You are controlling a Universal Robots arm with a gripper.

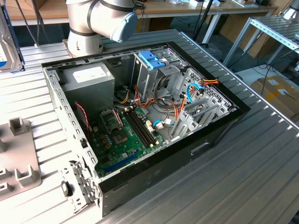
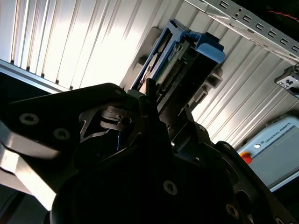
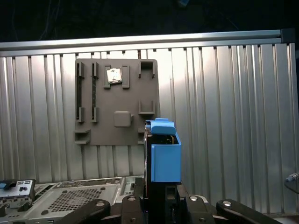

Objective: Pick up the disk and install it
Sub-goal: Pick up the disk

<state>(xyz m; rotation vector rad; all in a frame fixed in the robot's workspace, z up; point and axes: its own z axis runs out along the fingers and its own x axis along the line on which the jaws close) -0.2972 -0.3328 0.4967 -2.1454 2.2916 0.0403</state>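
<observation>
Above the ribbed metal table [image 3: 233,116], clear of the grey holder plate [image 3: 117,102], the disk [image 3: 166,161] stands on edge in the gripper [image 3: 161,198], whose jaws are clamped on its lower part in the first wrist view. The pick-up looks done to me. The install is not yet begun: the disk is outside the open computer case [image 1: 224,116], nowhere near the drive cage [image 1: 154,77] under its blue latch [image 1: 152,59]

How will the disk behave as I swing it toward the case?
Probably stiff: the disk stands straight out of the jaws, no sag. Its smooth blue rails could slip if jolted. Held at one end, it may tilt if bumped.
</observation>
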